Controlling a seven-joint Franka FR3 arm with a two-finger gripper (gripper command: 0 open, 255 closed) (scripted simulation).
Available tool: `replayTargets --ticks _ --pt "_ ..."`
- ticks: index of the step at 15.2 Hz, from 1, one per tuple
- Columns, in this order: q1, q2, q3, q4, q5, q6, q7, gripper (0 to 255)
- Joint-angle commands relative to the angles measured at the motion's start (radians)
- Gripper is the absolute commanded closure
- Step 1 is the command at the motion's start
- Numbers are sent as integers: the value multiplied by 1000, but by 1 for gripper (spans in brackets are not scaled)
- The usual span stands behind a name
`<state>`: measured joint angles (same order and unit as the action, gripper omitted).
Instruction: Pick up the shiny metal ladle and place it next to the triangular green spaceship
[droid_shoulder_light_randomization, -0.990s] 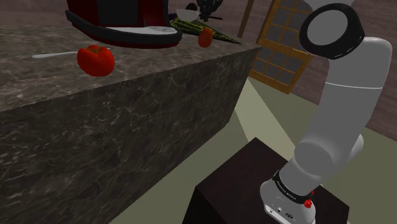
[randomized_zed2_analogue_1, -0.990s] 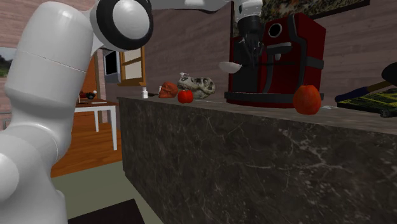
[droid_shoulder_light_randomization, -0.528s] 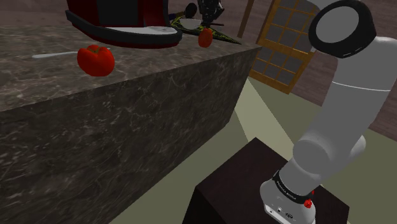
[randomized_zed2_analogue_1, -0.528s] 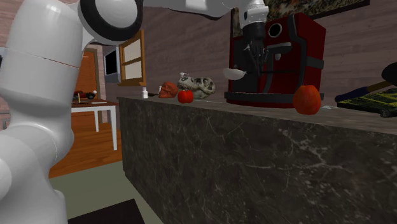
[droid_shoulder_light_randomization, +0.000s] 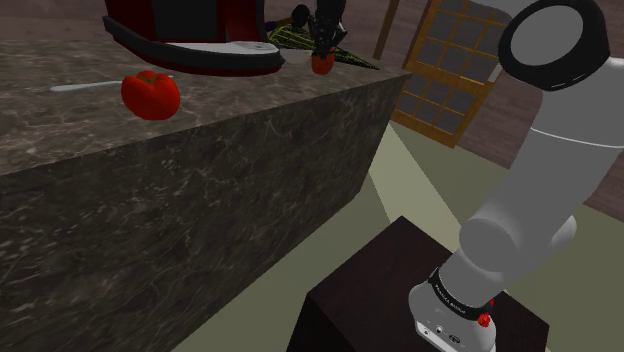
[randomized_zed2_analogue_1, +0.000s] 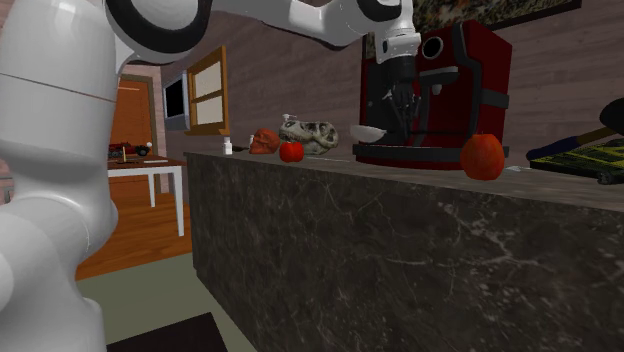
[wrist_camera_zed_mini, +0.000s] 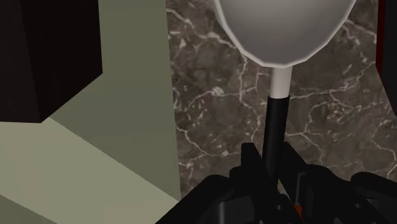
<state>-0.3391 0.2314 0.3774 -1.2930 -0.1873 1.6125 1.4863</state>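
My gripper (wrist_camera_zed_mini: 275, 168) is shut on the black handle of the ladle (wrist_camera_zed_mini: 284, 25), whose pale grey bowl hangs below the fingers over the dark marble counter (wrist_camera_zed_mini: 216, 95). In the second exterior view the gripper (randomized_zed2_analogue_1: 400, 100) hangs in front of the red machine, with the ladle's bowl (randomized_zed2_analogue_1: 368, 132) just above the counter top. In the shoulder view the gripper (droid_shoulder_light_randomization: 325, 25) is at the counter's far corner, short of the dark green-and-yellow triangular spaceship (droid_shoulder_light_randomization: 350, 57), which lies flat there. The spaceship (randomized_zed2_analogue_1: 575, 158) sits at the second exterior view's right edge.
A big red machine (randomized_zed2_analogue_1: 450, 90) stands on the counter (droid_shoulder_light_randomization: 200, 150). A red pepper-like fruit (droid_shoulder_light_randomization: 150, 92) lies nearer, a small red fruit (droid_shoulder_light_randomization: 322, 63) beside the gripper. A grey mottled object (randomized_zed2_analogue_1: 310, 135) sits at the counter's end. The counter edge drops to the floor (wrist_camera_zed_mini: 83, 165).
The gripper has come down with the ladle, from higher up in front of the machine to just above the counter. The upper arm has swung toward the shoulder view's right.
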Motion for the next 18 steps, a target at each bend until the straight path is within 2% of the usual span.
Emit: replayTargets --ticks 1,13,18 --pt "-7 -15 -1 -49 6 37 -1 255" --pt "-25 -51 -6 -259 17 212 10 255" --pt "-25 -51 -6 -260 17 214 10 255"
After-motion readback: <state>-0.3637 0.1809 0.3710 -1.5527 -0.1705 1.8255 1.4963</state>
